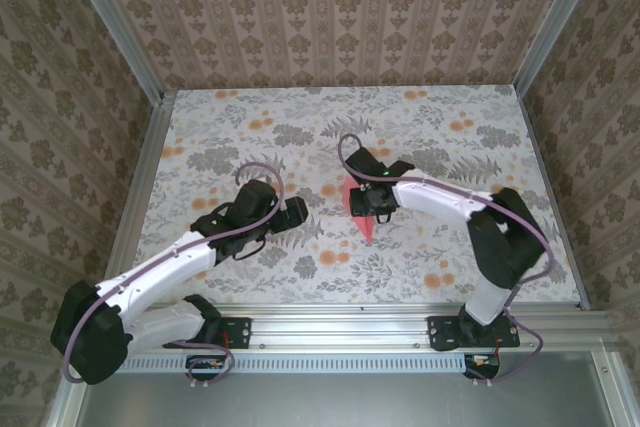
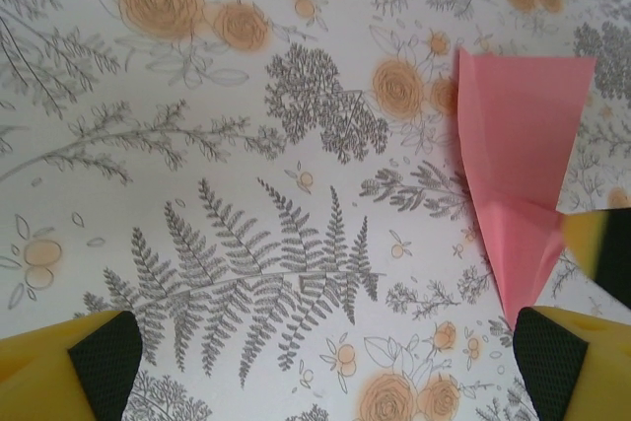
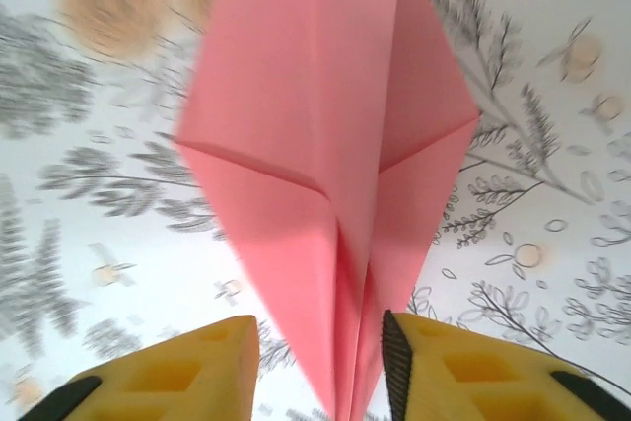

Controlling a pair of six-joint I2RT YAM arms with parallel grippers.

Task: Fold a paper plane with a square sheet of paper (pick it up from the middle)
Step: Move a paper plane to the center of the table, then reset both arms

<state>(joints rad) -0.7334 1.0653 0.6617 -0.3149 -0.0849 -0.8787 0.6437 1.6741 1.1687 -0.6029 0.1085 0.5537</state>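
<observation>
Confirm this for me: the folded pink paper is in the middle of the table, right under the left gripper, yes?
No. The folded pink paper is in the middle of the table, but under the right gripper, not the left gripper, which sits apart to its side. The top external view shows it.

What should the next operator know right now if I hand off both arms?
Left gripper: open, hovering over the table beside the salmon-pink paper, not touching it.
Right gripper: open, its fingers straddling the paper's narrow tip; one touches its edge, no clamp visible.
Paper: near the table's middle, under the right gripper.
Done: folded into a pointed kite shape with a centre crease and diagonal flaps.
To do: no folds left, only withdrawing the arms from the finished plane.
</observation>
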